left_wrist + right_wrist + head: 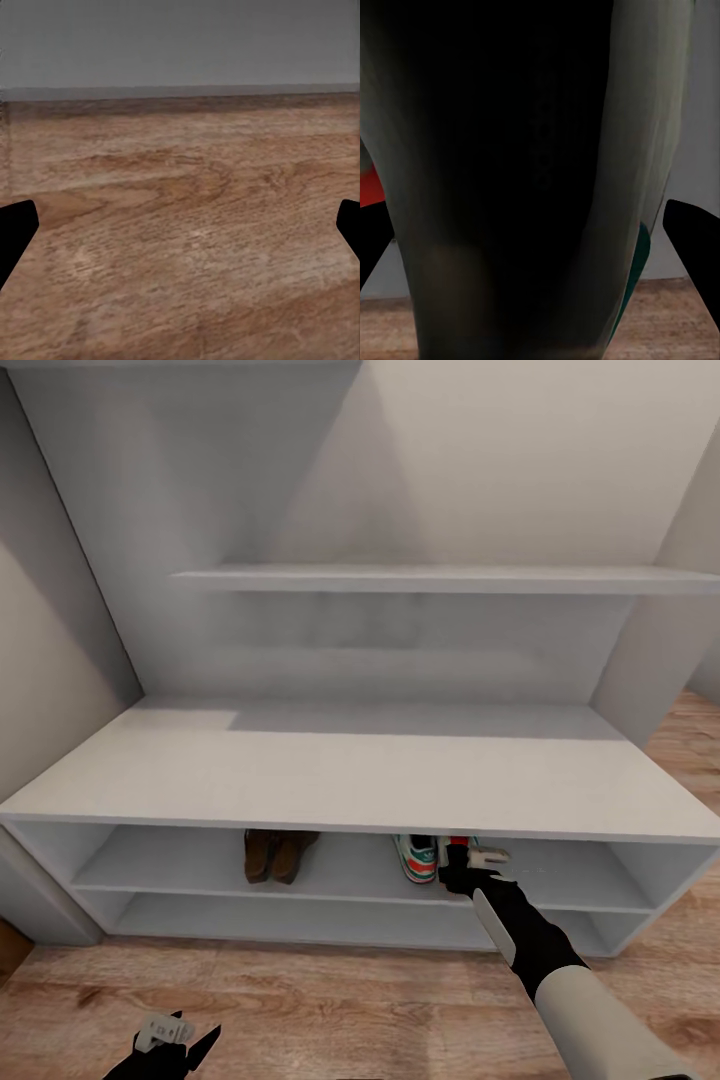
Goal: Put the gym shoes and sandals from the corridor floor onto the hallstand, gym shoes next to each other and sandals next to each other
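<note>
The hallstand is a pale grey bench with two open shoe shelves below. On its upper shoe shelf the two brown sandals lie side by side. To their right one gym shoe rests on the same shelf, and the other gym shoe lies right beside it. My right gripper reaches in at this second shoe. In the right wrist view the gym shoe sits close between the spread fingers, with a gap at one side. My left gripper hangs open low over the corridor floor.
A long wall shelf runs above the bench. The lower shoe shelf holds nothing. Grey walls close in at the left, and wood floor stretches in front of the rack and past its right end.
</note>
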Tool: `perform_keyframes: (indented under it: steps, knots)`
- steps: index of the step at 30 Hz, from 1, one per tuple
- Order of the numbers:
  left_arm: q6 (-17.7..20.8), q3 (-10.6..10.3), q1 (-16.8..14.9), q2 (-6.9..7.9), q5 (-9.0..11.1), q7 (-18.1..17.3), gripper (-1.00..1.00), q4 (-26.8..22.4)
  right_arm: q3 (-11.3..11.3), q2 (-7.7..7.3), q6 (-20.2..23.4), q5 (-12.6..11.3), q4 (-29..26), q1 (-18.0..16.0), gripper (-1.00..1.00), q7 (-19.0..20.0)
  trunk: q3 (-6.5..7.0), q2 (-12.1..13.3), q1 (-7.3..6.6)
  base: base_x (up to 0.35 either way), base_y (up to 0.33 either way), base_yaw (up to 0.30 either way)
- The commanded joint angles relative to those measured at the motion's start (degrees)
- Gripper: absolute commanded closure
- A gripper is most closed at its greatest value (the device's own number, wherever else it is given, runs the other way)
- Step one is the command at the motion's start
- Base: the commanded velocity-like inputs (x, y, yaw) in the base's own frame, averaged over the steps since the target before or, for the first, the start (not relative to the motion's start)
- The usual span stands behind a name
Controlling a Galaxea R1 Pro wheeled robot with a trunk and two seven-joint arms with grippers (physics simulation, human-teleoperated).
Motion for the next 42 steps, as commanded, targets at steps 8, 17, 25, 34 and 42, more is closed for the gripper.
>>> perform_keyframes:
  steps: [8,17,25,34,42]
  knots:
    - [-0.27,0.49,-0.05,-0.03,-0.61,-0.28,-1.00,0.02,0.39,-0.09,0.21,-0.60,-0.10,-0.03,1.00,-0.57,-0.05,-0.02,-0.01,0.162,0.000,0.000]
    - [-0.32,0.54,-0.05,-0.03,-0.61,-0.31,-1.00,0.02,0.38,-0.09,0.20,-0.60,-0.10,-0.03,1.00,-0.57,-0.05,-0.02,-0.01,0.044,0.000,0.000]
    - [-0.31,0.56,-0.05,-0.04,-0.61,-0.33,-1.00,-0.01,0.38,-0.09,0.20,-0.60,-0.10,-0.03,1.00,-0.57,-0.05,-0.02,-0.01,0.002,0.000,0.000]
    - [-0.25,0.58,-0.05,-0.03,-0.61,-0.32,-1.00,0.01,0.26,-0.12,0.20,-0.66,-0.14,-0.03,1.00,-0.53,-0.05,-0.02,-0.01,0.000,0.000,0.000]
    - [-0.38,0.58,-0.05,-0.03,-0.61,-0.28,-1.00,0.02,0.30,-0.17,0.21,-0.68,-0.18,-0.03,-1.00,-0.48,-0.05,-0.02,-0.01,0.000,0.000,0.000]
